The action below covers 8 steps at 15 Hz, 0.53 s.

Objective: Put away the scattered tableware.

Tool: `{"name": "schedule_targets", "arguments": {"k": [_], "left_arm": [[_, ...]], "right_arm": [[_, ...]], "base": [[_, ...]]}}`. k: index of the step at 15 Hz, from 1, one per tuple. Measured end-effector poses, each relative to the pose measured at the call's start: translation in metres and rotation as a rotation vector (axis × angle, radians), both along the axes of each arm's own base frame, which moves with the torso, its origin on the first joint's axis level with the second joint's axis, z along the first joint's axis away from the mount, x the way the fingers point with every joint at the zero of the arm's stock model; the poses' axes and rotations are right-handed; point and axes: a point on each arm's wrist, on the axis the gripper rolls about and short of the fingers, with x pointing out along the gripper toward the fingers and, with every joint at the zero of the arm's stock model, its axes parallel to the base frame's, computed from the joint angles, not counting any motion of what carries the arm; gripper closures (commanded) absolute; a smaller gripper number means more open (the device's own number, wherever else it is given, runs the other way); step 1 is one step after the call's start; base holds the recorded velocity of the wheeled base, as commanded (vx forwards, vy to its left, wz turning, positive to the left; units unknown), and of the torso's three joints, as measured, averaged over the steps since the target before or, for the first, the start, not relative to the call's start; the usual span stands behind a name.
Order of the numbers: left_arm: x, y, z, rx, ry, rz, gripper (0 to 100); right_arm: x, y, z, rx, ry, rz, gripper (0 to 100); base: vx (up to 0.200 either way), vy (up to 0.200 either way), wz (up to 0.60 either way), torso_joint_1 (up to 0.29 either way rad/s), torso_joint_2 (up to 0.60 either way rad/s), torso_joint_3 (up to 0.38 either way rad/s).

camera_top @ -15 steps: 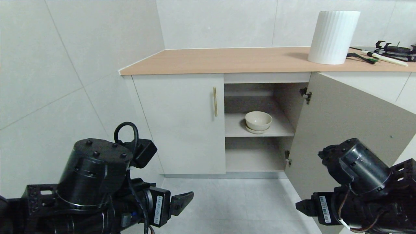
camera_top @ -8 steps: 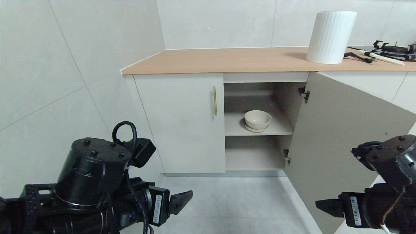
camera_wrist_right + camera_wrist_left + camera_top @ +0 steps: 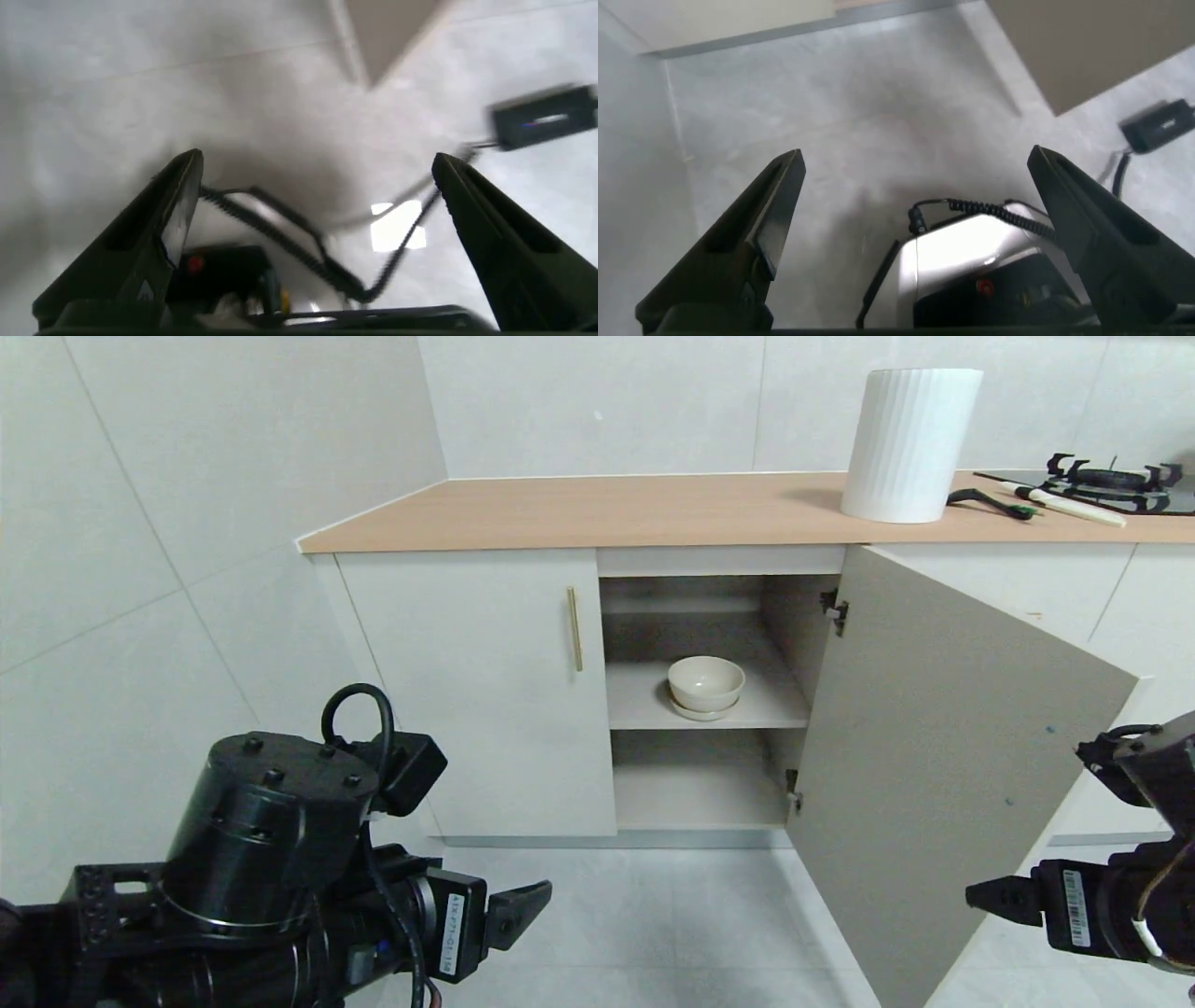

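One cream bowl (image 3: 707,681), smooth-glazed and round with no long axis, sits upright, mouth up, on a matching plate (image 3: 702,714). Both rest on the upper shelf (image 3: 644,705), midway between its side edges. Left tool (image 3: 917,161): jaws wide, empty, above grey floor (image 3: 653,915). Right tool (image 3: 318,163): likewise wide, empty.

Inside the cabinet (image 3: 691,616) we see the bowl (image 3: 707,679) on a saucer (image 3: 702,714) on its upper shelf (image 3: 639,702), its open door (image 3: 934,775) to the right, and a canister (image 3: 906,443) on the countertop (image 3: 607,509) above.
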Motion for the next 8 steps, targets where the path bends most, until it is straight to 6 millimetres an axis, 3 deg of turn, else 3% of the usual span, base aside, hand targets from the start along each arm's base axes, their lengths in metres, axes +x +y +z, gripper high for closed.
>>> {"name": "schedule_targets", "arguments": {"k": [2,8], "left_arm": [[0.000,0.000,0.000,0.000,0.000,0.000,0],[0.000,0.000,0.000,-0.001,0.000,-0.001,0]], "right_arm": [[0.006,-0.013,0.000,-0.027,0.008,-0.035,0],[0.025,-0.052,0.008,-0.071,0.000,-0.207,0]], "base": [[0.000,-0.200,0.00,0.002,0.00,0.002],[0.000,0.000,0.00,0.000,0.00,0.000]]}}
